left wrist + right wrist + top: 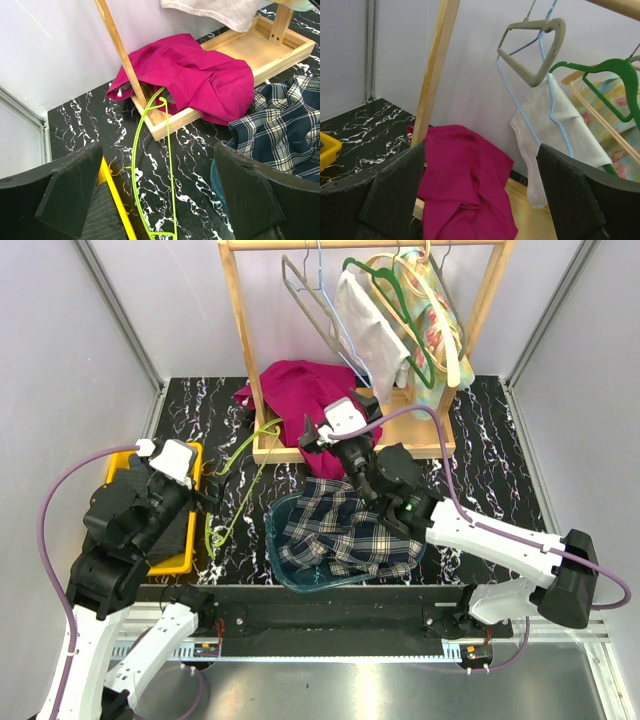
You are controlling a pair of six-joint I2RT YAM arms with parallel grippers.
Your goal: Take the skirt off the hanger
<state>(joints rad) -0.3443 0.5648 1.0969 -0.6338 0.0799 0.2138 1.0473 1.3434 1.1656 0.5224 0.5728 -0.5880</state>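
A magenta skirt (pixel 300 395) lies crumpled on the corner of the wooden rack's base, seen also in the left wrist view (pixel 200 75) and the right wrist view (pixel 465 185). A lime green wire hanger (pixel 235 490) lies flat on the black marble table, its top end reaching under the skirt's edge (pixel 155 165). My right gripper (pixel 312 435) hovers open just in front of the skirt, nothing between its fingers (pixel 480 195). My left gripper (pixel 205 495) is open above the hanger's lower part (pixel 160 195) and holds nothing.
The wooden rack (pixel 240 340) carries grey, blue and green hangers and a white garment (pixel 545 135). A teal basin (pixel 300 580) holds a plaid cloth (pixel 345 535). A yellow tray (pixel 195 465) with dark striped cloth sits at the left.
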